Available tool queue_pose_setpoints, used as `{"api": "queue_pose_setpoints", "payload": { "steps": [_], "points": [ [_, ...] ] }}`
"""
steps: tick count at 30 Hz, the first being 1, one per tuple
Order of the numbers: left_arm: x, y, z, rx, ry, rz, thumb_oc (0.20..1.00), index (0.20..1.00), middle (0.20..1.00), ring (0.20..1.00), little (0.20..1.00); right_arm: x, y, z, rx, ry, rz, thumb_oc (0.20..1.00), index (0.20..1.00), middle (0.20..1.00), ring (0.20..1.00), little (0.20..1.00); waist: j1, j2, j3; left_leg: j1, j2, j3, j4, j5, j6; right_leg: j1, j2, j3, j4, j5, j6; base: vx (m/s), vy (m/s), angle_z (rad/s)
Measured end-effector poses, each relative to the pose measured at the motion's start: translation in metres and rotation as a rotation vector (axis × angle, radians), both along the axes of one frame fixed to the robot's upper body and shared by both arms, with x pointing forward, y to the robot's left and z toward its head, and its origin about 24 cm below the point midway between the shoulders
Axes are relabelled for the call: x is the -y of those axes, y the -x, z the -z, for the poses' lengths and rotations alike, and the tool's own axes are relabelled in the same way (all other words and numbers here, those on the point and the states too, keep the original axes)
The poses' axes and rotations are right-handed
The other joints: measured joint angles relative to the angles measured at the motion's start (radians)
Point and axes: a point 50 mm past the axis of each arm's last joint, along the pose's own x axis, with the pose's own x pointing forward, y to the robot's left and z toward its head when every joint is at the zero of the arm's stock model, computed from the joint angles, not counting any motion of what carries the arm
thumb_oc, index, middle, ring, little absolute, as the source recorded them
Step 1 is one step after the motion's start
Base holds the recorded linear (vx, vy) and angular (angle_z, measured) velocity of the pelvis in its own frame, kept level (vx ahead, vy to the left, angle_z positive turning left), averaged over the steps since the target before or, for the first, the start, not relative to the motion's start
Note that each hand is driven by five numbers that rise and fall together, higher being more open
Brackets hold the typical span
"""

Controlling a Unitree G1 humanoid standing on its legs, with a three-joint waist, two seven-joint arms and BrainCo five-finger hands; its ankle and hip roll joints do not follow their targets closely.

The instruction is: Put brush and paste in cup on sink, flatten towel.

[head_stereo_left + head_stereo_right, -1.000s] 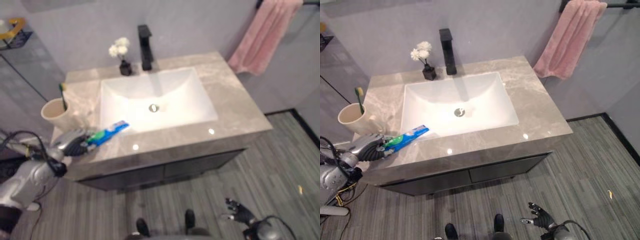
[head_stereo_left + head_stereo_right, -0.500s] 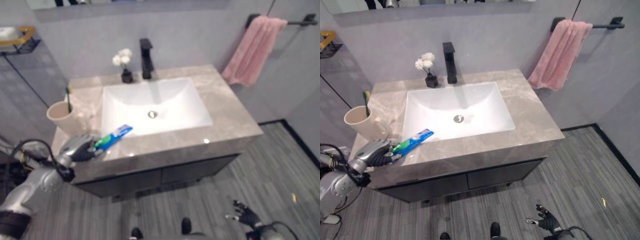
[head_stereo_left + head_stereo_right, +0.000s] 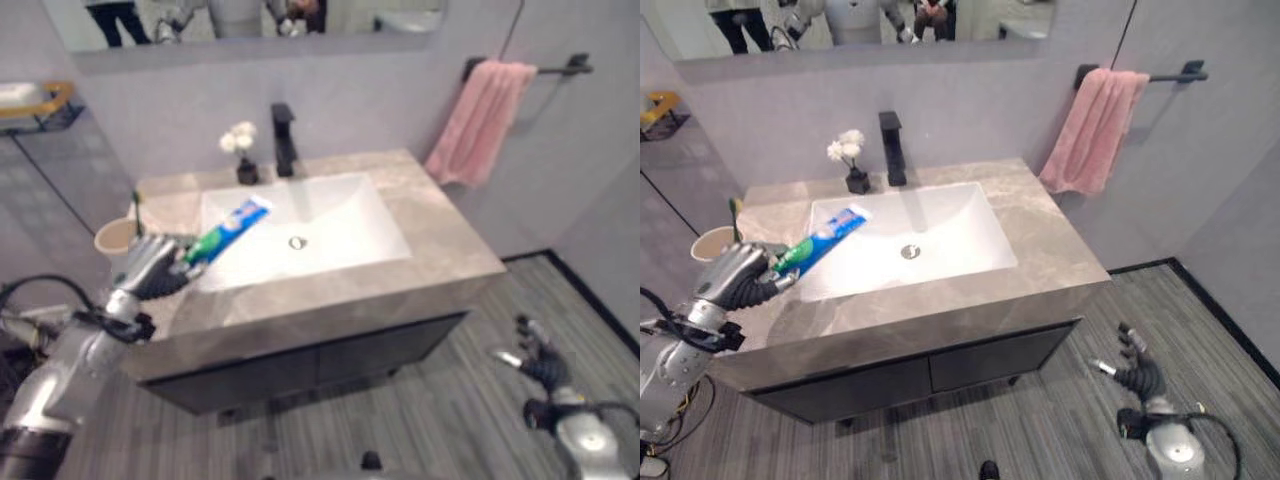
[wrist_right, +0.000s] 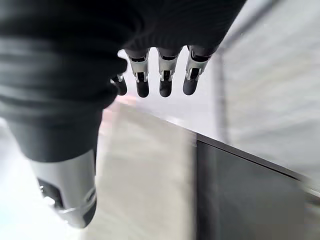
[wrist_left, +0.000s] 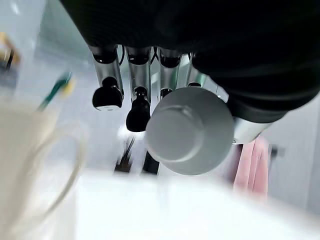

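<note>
My left hand is shut on a blue, green and white toothpaste tube, held tilted in the air with its far end over the left part of the white basin. A cream cup stands at the counter's left edge just behind this hand, with a green toothbrush upright in it. The cup also looms close in the left wrist view. A pink towel hangs bunched on a black bar on the right wall. My right hand hangs open low at the right, over the floor.
A black faucet and a small dark vase of white flowers stand behind the basin. The grey stone counter has bare room to the basin's right. A mirror spans the wall above.
My left hand has lifted the toothpaste tube off the counter's front edge and raised it beside the cup. The right hand has drifted right. The camera has tilted up.
</note>
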Motion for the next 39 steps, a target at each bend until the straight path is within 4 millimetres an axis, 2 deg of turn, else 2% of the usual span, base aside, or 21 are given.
{"api": "queue_pose_setpoints", "payload": {
  "steps": [3, 6, 10, 11, 14, 15, 16, 21, 22, 25, 31, 39],
  "points": [
    [0.005, -0.003, -0.009, 0.065, 0.030, 0.009, 0.200, 0.200, 0.200, 0.200, 0.200, -0.005, -0.013, -0.018, 0.080, 0.035, -0.035, 1.000, 1.000, 1.000, 1.000, 1.000, 0.000, 0.000, -0.006, 0.005, 0.001, -0.002, 0.000, 0.001, -0.001, 0.006, 0.000, -0.003, 0.000, 0.000, 0.000, -0.01, 0.005, 0.01],
    [0.012, -0.007, -0.018, 0.131, 0.066, 0.027, 0.200, 0.200, 0.200, 0.200, 0.200, -0.021, -0.030, -0.038, 0.182, 0.022, -0.106, 1.000, 1.000, 1.000, 1.000, 1.000, 0.000, 0.000, -0.008, 0.007, 0.000, -0.003, 0.000, 0.000, 0.000, 0.008, 0.000, -0.006, 0.000, 0.000, 0.000, -0.01, 0.006, 0.00],
    [0.022, -0.015, -0.031, 0.195, 0.089, 0.068, 0.200, 0.200, 0.200, 0.200, 0.200, -0.049, -0.056, -0.056, 0.280, -0.108, -0.232, 1.000, 1.000, 1.000, 1.000, 1.000, 0.005, -0.003, -0.014, 0.007, 0.000, -0.006, 0.001, 0.003, -0.002, 0.016, 0.000, -0.012, 0.000, 0.001, -0.001, -0.02, 0.007, 0.01],
    [0.032, -0.022, -0.039, 0.224, 0.092, 0.100, 0.200, 0.200, 0.200, 0.200, 0.200, -0.066, -0.072, -0.064, 0.306, -0.164, -0.312, 1.000, 1.000, 1.000, 1.000, 1.000, 0.006, -0.004, -0.015, 0.011, 0.000, -0.007, 0.002, 0.003, -0.002, 0.020, 0.001, -0.014, 0.001, 0.005, 0.000, -0.02, 0.017, 0.05],
    [0.045, -0.029, -0.054, 0.290, 0.094, 0.148, 0.200, 0.200, 0.200, 0.200, 0.200, -0.100, -0.094, -0.085, 0.366, -0.266, -0.459, 1.000, 1.000, 1.000, 1.000, 1.000, 0.019, -0.004, -0.017, 0.014, 0.000, -0.009, 0.001, 0.003, -0.003, 0.024, 0.000, -0.015, 0.000, 0.005, 0.000, -0.01, 0.006, 0.01],
    [0.047, -0.029, -0.057, 0.307, 0.097, 0.155, 0.200, 0.200, 0.200, 0.200, 0.200, -0.111, -0.098, -0.093, 0.388, -0.306, -0.508, 1.000, 1.000, 1.000, 1.000, 1.000, 0.023, -0.004, -0.017, 0.014, 0.000, -0.010, 0.001, 0.003, -0.002, 0.025, 0.000, -0.016, 0.000, 0.005, 0.000, 0.00, 0.000, 0.00],
    [0.049, -0.030, -0.060, 0.324, 0.100, 0.163, 0.200, 0.200, 0.200, 0.200, 0.200, -0.132, -0.101, -0.105, 0.413, -0.364, -0.613, 1.000, 1.000, 1.000, 1.000, 1.000, 0.023, -0.003, -0.017, 0.014, 0.000, -0.009, 0.004, 0.003, -0.003, 0.025, 0.001, -0.017, 0.000, 0.005, 0.000, 0.00, 0.000, 0.00],
    [0.049, -0.032, -0.061, 0.322, 0.111, 0.149, 0.200, 0.200, 0.200, 0.200, 0.200, -0.184, -0.113, -0.139, 0.447, -0.435, -0.858, 1.000, 1.000, 1.000, 1.000, 1.000, 0.042, -0.004, -0.018, 0.015, 0.000, -0.009, 0.005, 0.004, -0.002, 0.026, 0.000, -0.020, 0.002, 0.005, 0.000, -0.01, 0.003, -0.01],
    [0.050, -0.032, -0.060, 0.321, 0.119, 0.157, 0.200, 0.200, 0.200, 0.200, 0.200, -0.203, -0.115, -0.151, 0.463, -0.482, -0.934, 1.000, 1.000, 1.000, 1.000, 1.000, 0.045, -0.004, -0.018, 0.015, 0.000, -0.008, 0.005, 0.004, -0.003, 0.026, 0.001, -0.019, 0.001, 0.005, 0.000, 0.00, 0.000, 0.00],
    [0.053, -0.031, -0.062, 0.325, 0.123, 0.170, 0.200, 0.200, 0.200, 0.200, 0.200, -0.227, -0.118, -0.170, 0.481, -0.576, -1.037, 1.000, 1.000, 1.000, 1.000, 1.000, 0.072, -0.005, -0.017, 0.014, 0.000, -0.010, 0.005, 0.004, -0.003, 0.027, 0.000, -0.020, 0.000, 0.004, 0.001, 0.00, -0.001, 0.01],
    [0.049, -0.026, -0.072, 0.358, 0.102, 0.173, 0.200, 0.200, 0.200, 0.200, 0.200, -0.250, -0.117, -0.190, 0.468, -0.699, -1.144, 1.000, 1.000, 1.000, 1.000, 1.000, 0.085, -0.023, -0.007, 0.009, 0.001, -0.020, 0.005, 0.003, -0.003, 0.027, -0.001, -0.026, 0.000, -0.001, 0.000, 0.00, 0.005, 0.05],
    [0.049, -0.026, -0.080, 0.416, 0.112, 0.163, 0.200, 0.200, 0.200, 0.200, 0.200, -0.257, -0.117, -0.198, 0.460, -0.758, -1.171, 1.000, 1.000, 1.000, 1.000, 1.000, 0.086, -0.031, -0.001, -0.008, 0.001, -0.025, 0.005, 0.004, -0.003, 0.013, -0.001, -0.037, 0.002, -0.003, 0.002, 0.00, 0.006, 0.02]
  ]
}}
